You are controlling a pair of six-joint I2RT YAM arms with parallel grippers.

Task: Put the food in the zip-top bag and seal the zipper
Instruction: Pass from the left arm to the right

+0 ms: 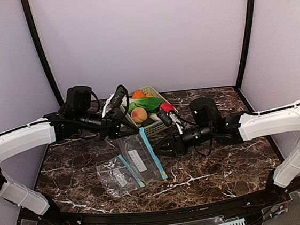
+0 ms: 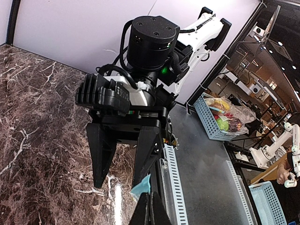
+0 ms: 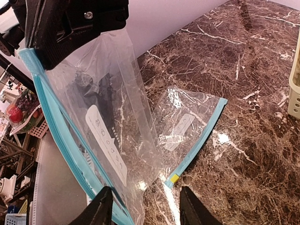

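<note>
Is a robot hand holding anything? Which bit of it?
Yes. The left gripper pinches the clear zip-top bag by its blue zipper edge, near one end. The right gripper is open.

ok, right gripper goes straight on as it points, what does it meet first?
The clear zip-top bag held up by the left gripper; its blue zipper edge sits just ahead, seemingly between the right gripper's fingers.
</note>
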